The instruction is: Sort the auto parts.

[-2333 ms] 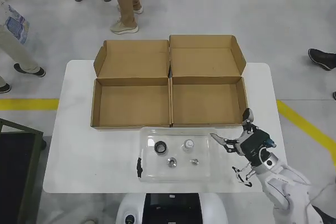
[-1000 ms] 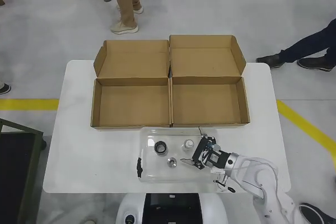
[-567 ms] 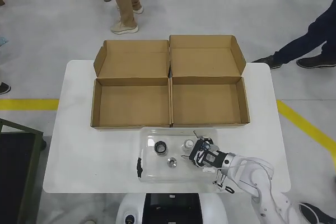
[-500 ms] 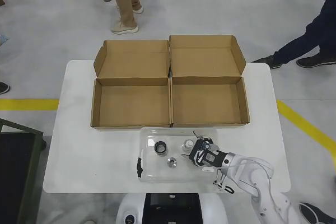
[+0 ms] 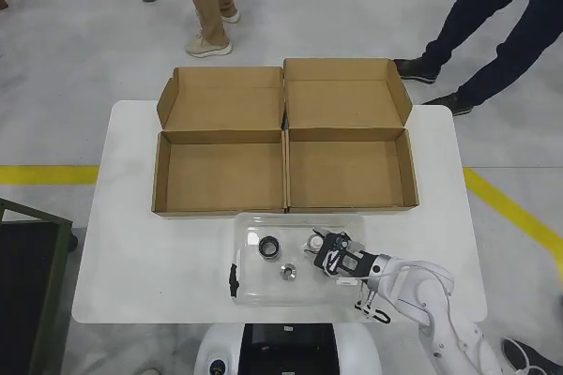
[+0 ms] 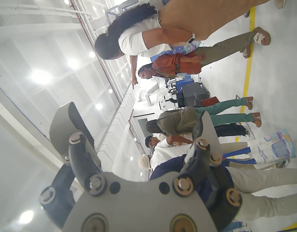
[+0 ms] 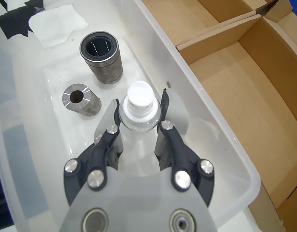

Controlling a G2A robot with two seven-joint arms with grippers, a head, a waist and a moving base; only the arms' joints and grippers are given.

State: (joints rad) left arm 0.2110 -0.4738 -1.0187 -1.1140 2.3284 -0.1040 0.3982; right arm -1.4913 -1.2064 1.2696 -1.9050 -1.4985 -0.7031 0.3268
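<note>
One white-capped bottle [image 7: 140, 97] clasped by right gripper [image 7: 140, 108] in bin [image 7: 199, 134], left gripper [image 6: 135, 119] spread, empty

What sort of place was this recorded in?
Probably a large industrial hall or robotics test floor: grey concrete floor with a yellow line, high lit ceiling and workstations behind, and a white table carrying cardboard sorting boxes.
</note>
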